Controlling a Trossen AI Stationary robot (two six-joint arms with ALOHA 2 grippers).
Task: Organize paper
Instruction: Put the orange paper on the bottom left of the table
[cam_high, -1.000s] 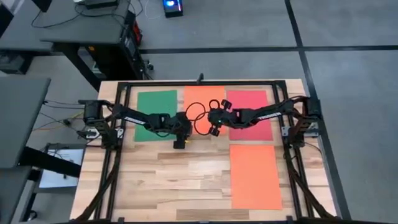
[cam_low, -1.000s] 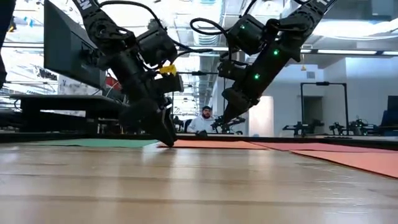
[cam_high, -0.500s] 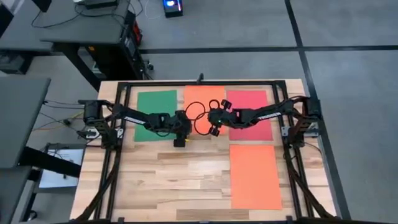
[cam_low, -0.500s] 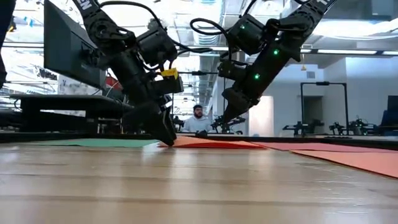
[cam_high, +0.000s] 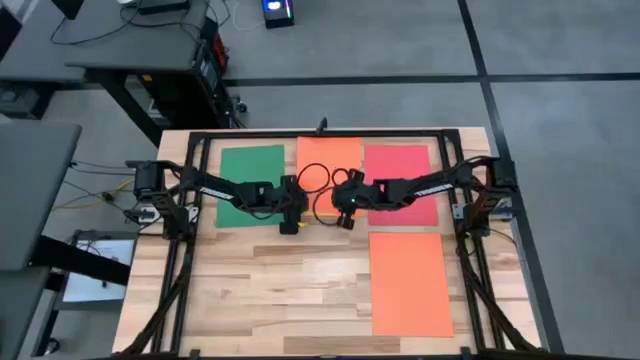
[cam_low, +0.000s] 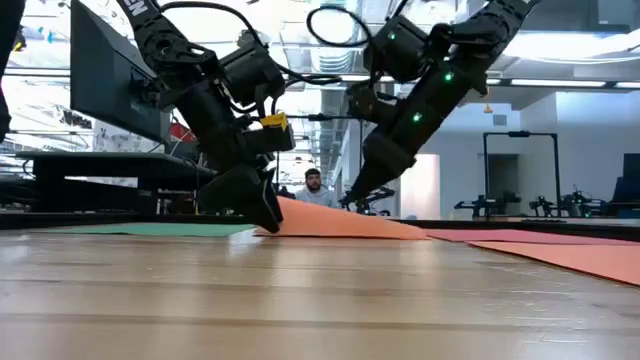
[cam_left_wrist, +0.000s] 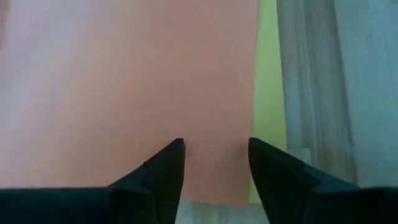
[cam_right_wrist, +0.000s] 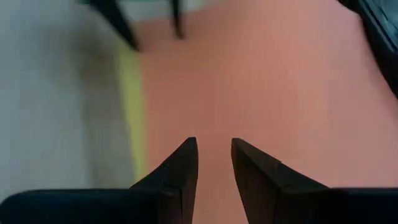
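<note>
The left gripper (cam_high: 289, 226) is positioned at the near edge of the middle orange sheet (cam_high: 328, 158), fingers parted; this edge lies on the table (cam_low: 300, 300), the sheet raised behind it. The right gripper (cam_high: 345, 220), fingers narrowly parted, is held above the sheet.

The worktop (cam_high: 270, 290) was pale, striped wood; on it lay a green sheet (cam_high: 250, 172), a pink-red sheet (cam_high: 398, 165) and two orange sheets (cam_high: 328, 154) (cam_high: 410, 282). A yellow sheet (cam_left_wrist: 268, 93) edged out beneath one orange; the fingers (cam_left_wrist: 163, 171) were black.

Matt paper (cam_high: 405, 280) on smooth wood table (cam_high: 260, 290).
</note>
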